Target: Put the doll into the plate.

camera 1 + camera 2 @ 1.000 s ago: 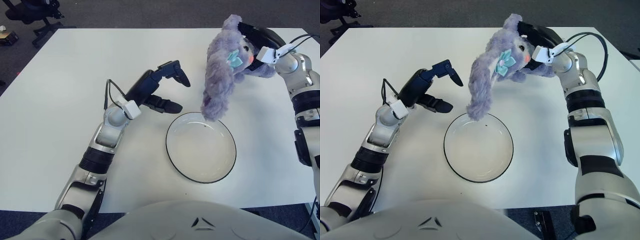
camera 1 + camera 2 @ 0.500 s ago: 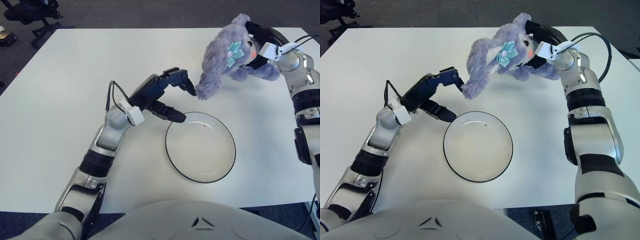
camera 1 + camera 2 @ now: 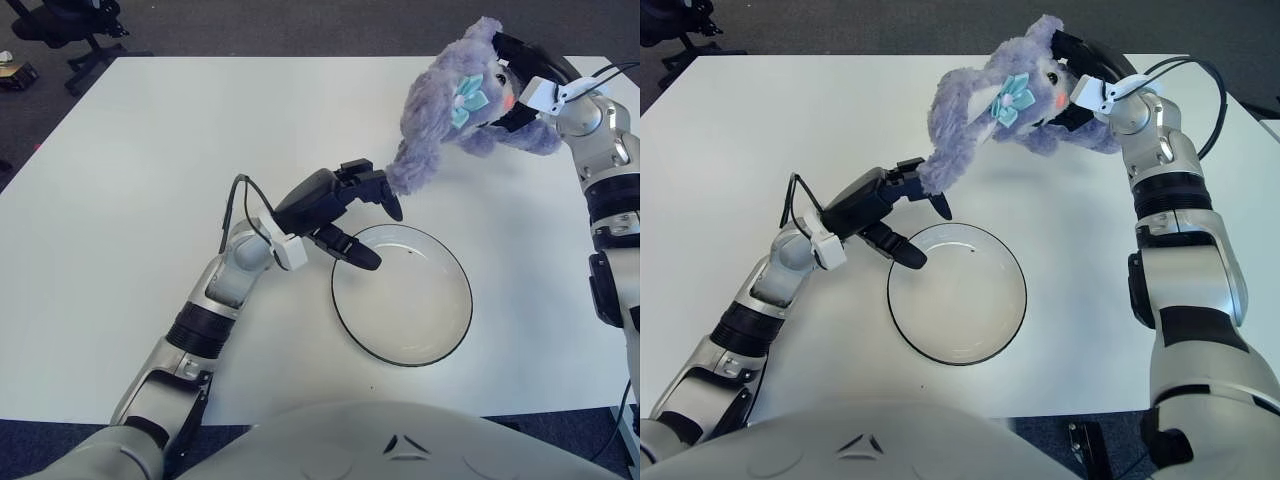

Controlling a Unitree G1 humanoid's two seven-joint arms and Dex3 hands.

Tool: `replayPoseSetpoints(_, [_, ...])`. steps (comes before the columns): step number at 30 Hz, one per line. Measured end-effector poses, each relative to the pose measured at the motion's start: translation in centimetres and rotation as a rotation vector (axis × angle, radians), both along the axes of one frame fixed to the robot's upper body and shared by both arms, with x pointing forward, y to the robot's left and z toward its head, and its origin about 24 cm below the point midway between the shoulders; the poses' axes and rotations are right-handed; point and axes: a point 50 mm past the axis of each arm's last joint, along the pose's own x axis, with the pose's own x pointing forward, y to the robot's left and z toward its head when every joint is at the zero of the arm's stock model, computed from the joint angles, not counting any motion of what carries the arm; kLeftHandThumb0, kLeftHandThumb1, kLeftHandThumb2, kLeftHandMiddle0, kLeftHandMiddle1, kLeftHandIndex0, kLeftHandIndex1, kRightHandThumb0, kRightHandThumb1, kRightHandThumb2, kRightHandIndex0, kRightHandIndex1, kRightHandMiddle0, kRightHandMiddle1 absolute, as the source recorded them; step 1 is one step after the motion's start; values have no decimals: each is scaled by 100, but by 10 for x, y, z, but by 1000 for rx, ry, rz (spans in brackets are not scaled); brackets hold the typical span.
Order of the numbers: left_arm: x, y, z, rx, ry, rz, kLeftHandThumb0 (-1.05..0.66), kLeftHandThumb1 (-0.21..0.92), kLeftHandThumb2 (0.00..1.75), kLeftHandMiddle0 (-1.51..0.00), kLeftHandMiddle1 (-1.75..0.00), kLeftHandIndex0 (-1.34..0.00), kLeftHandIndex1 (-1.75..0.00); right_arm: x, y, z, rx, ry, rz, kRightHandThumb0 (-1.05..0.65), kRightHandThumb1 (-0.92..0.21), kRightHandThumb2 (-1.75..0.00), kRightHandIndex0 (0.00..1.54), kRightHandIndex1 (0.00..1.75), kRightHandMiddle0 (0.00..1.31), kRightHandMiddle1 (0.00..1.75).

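The fluffy purple plush doll (image 3: 455, 115) was held aloft near the tabletop's far right edge by the clenched right hand (image 3: 525, 85), so, were it released there or knocked by the open-fingered left hand (image 3: 340, 200), the round white black-rimmed plate (image 3: 345, 300) could be missed.

A white table (image 3: 140, 170) is seen, standing on a dark floor (image 3: 250, 28). A round plate (image 3: 448, 330) with a dark rim is laid flat on it, toward the near edge.

L hand (image 3: 345, 215) fingers spread, reaching fwd; R hand (image 3: 520, 75) raised, prob. clenched.
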Motion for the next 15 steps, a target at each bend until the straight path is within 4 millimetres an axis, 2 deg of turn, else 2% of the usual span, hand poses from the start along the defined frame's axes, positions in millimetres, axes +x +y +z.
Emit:
replayPoseSetpoints(6, [1, -3, -4, 27, 2, -6, 0, 92, 28, -43, -131, -42, -151, 0, -2, 2, 19, -13, -5, 0, -28, -135, 65, 167, 43, 175])
replayPoseSetpoints(15, [2, -4, -8, 61, 29, -4, 0, 92, 28, -42, -129, -42, -154, 0, -2, 8, 34, -42, -10, 0, -28, -134, 66, 167, 43, 175])
